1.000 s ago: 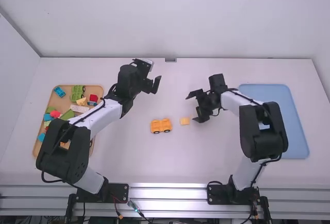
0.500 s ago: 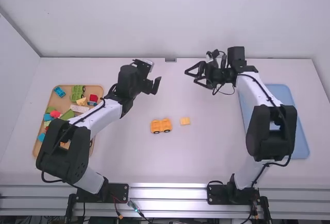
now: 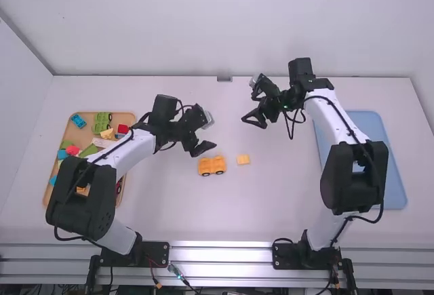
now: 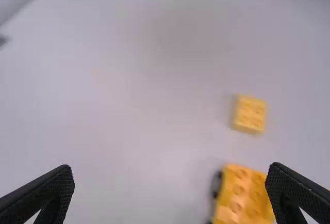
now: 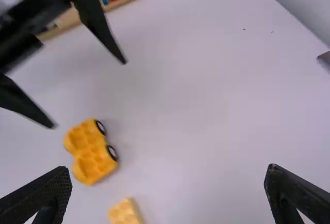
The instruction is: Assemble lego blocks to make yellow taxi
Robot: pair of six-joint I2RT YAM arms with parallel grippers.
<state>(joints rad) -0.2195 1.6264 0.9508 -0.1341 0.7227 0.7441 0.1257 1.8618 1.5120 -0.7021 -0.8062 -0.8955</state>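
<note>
The left gripper (image 4: 171,171) has swung down the high view, from above centre to close over the car (image 3: 211,165); the right gripper (image 5: 169,170) has lifted from beside the block (image 3: 243,159) to the upper right, which seems to free the middle for a left-hand pick; both pairs of jaws are wide and empty; the car sits just below centre of frame, near one left fingertip, ungripped; the block lies just right of it, apart
</note>
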